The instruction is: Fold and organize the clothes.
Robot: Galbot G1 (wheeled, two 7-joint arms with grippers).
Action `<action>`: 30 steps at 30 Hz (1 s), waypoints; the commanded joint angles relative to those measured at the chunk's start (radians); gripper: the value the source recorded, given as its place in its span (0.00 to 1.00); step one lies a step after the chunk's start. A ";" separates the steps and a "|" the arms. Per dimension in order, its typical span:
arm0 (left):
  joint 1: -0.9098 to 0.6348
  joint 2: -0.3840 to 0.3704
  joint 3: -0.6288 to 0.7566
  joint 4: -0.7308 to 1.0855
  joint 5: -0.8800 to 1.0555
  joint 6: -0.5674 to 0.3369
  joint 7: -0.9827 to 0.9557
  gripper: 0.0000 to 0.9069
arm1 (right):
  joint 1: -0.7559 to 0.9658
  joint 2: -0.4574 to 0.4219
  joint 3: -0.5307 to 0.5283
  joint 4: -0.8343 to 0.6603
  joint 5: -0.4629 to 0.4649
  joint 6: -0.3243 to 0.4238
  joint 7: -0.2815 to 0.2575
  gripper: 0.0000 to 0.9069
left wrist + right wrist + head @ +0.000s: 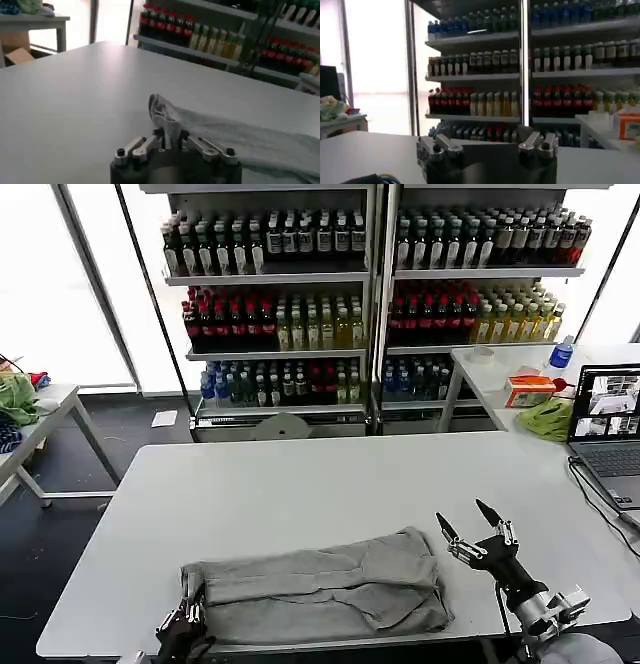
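Grey shirt pinched by left hand, laptop nearby

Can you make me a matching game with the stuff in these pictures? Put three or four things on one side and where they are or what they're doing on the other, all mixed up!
Things:
1. Folded light grey shirt
2. Left gripper
3. Right gripper
4. Open laptop

Places or states:
A. Open, raised above the table, beside the shirt's right end
B. At the right edge of the white table
C. Lying along the table's near edge
D. Shut on the shirt's left end

Pairs: 1-C, 2-D, 3-A, 4-B
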 commanded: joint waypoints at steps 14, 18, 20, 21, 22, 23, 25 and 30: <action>-0.086 0.150 -0.342 -0.020 -0.120 0.027 0.050 0.01 | 0.050 -0.006 -0.033 -0.025 0.024 -0.013 0.011 1.00; -0.092 0.221 -0.473 0.034 -0.075 0.046 0.140 0.01 | 0.058 -0.011 -0.040 -0.032 0.025 -0.013 0.012 1.00; -0.101 0.270 -0.542 0.090 -0.013 0.050 0.176 0.01 | 0.067 -0.014 -0.045 -0.034 0.025 -0.013 0.013 1.00; -0.103 0.280 -0.562 0.105 -0.010 0.054 0.186 0.01 | 0.068 -0.015 -0.046 -0.034 0.025 -0.013 0.012 1.00; -0.106 0.298 -0.580 0.118 0.001 0.063 0.192 0.01 | 0.071 -0.017 -0.046 -0.035 0.026 -0.013 0.014 1.00; -0.111 0.315 -0.613 0.140 0.001 0.067 0.204 0.01 | 0.072 -0.018 -0.046 -0.034 0.028 -0.014 0.014 1.00; -0.114 0.345 -0.643 0.164 0.000 0.066 0.215 0.01 | 0.071 -0.020 -0.046 -0.034 0.030 -0.014 0.013 1.00; -0.117 0.411 -0.702 0.203 -0.003 0.087 0.239 0.01 | 0.064 -0.017 -0.039 -0.032 0.030 -0.012 0.015 1.00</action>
